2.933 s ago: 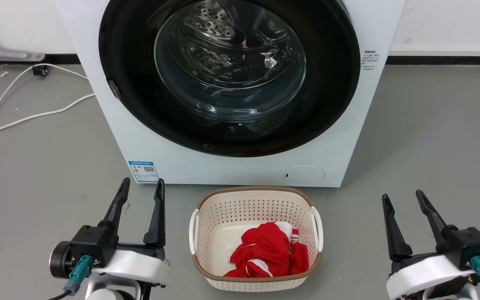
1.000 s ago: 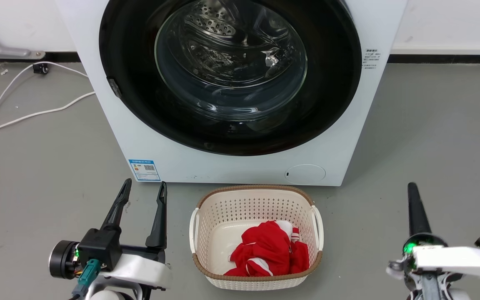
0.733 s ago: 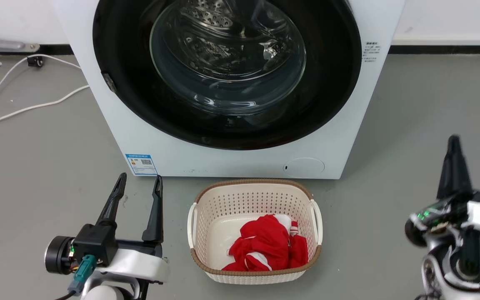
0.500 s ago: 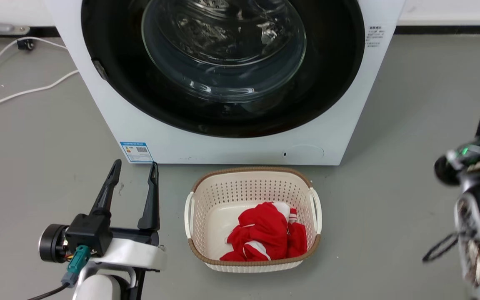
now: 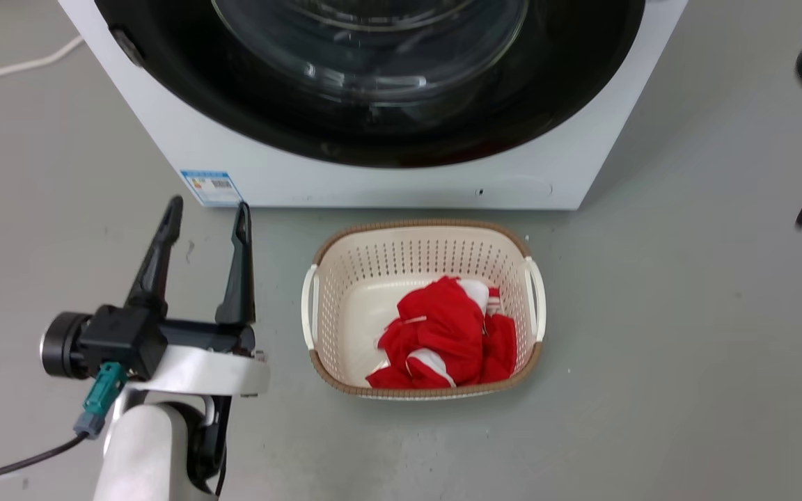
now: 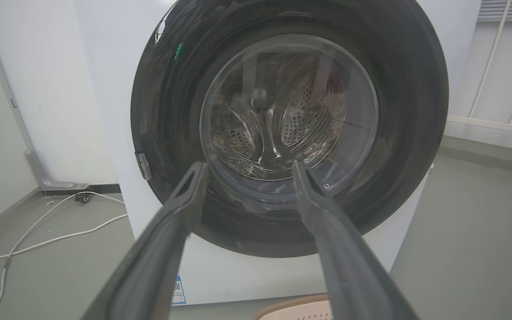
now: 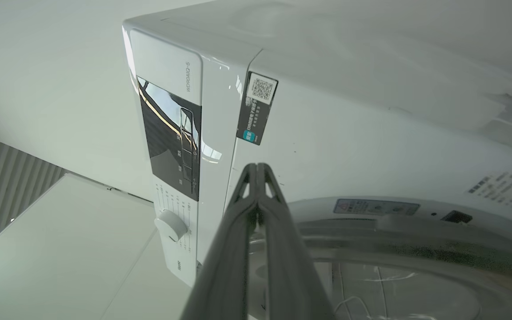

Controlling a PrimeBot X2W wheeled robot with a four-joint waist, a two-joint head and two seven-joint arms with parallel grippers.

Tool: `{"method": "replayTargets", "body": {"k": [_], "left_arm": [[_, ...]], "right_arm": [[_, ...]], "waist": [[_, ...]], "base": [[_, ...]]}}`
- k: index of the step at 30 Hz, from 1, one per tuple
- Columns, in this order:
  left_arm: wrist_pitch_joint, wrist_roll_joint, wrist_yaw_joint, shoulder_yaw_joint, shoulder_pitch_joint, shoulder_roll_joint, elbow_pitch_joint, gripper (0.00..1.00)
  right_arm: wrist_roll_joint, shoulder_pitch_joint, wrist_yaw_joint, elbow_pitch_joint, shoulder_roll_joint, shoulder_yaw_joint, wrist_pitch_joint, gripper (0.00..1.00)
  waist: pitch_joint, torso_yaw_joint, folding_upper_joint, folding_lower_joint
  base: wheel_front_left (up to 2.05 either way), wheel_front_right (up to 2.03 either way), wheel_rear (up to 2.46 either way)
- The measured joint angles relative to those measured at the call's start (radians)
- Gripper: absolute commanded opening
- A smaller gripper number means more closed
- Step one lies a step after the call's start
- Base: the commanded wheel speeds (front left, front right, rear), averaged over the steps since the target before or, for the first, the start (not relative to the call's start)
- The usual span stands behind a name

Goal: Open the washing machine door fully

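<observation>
Washing machine door (image 6: 289,120): slightly ajar on the front of the washing machine (image 5: 387,184), far side of the floor (image 5: 686,313); probably best opened by hooking its rim, not the glass, and swinging it out to the stop. Left jaws: wide apart, empty, near left, well short of it. Right jaws: pressed together, empty, far right, pointing past its rim.

Place: a laundry corner in a bare indoor room; home or test room cannot be told.
Appliance: a white front-loading washing machine (image 5: 345,184) against a plain white wall (image 6: 38,89).
Laundry: a cream basket (image 5: 415,259) holding red cloth (image 5: 450,327), just in front of the machine.
Floor (image 5: 686,313): smooth and grey, with a white cable (image 6: 51,240) trailing across it.
Controls: a dial (image 7: 170,224) and a dark display panel (image 7: 169,133).
</observation>
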Motion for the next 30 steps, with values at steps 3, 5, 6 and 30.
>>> {"method": "replayTargets", "body": {"k": [3,5,6,30], "left_arm": [[0.000,-0.002,-0.001,0.001,-0.027,0.001,-0.007,1.00],[0.000,-0.002,-0.001,0.000,-0.042,0.002,-0.011,1.00],[0.000,-0.002,-0.001,-0.001,-0.050,0.002,-0.012,1.00],[0.000,-0.011,-0.003,-0.003,-0.118,0.017,-0.036,1.00]], "right_arm": [[-0.020,-0.129,0.000,0.109,-0.012,0.093,0.095,0.00],[-0.039,-0.202,0.000,0.178,-0.012,0.145,0.152,0.00],[-0.049,-0.238,0.000,0.211,-0.011,0.170,0.179,0.00],[-0.170,-0.561,0.000,0.538,0.137,0.363,0.365,0.00]], "waist": [[0.037,0.002,0.0000,0.0000],[0.061,0.003,0.0000,0.0000],[0.072,0.004,0.0000,0.0000],[0.218,0.022,0.0000,0.0000]], "base": [[0.00,0.00,0.00],[0.00,0.00,0.00],[0.00,0.00,0.00],[0.00,0.00,0.00]]}}
